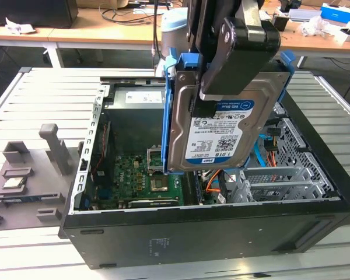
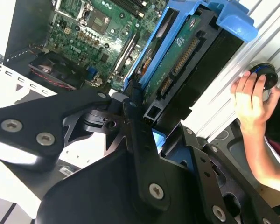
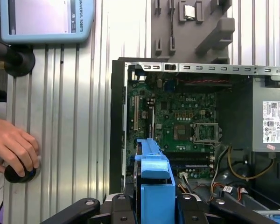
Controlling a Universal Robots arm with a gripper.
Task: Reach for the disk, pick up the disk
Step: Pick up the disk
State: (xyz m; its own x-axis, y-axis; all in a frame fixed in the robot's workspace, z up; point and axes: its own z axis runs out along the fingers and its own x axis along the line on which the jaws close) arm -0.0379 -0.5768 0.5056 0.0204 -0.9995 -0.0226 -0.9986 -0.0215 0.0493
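Your gripper (image 1: 221,87) is clamped on the disk (image 1: 221,131), which hangs upright above the open computer case (image 1: 192,233), clear of the motherboard (image 3: 177,121) below. Treat the disk as stiff, dense and shock-sensitive; its metal faces look slippery, so hold it across the body between the blue bracket (image 2: 233,18) rails.

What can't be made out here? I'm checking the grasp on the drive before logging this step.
- Contact between the gripper and the disk: the black gripper body covers it in the exterior view.
- Disk's label face, second wrist view: turned away; its edge and blue bracket show.
- What the person's hand rests on, first wrist view: the fingers cover most of it.
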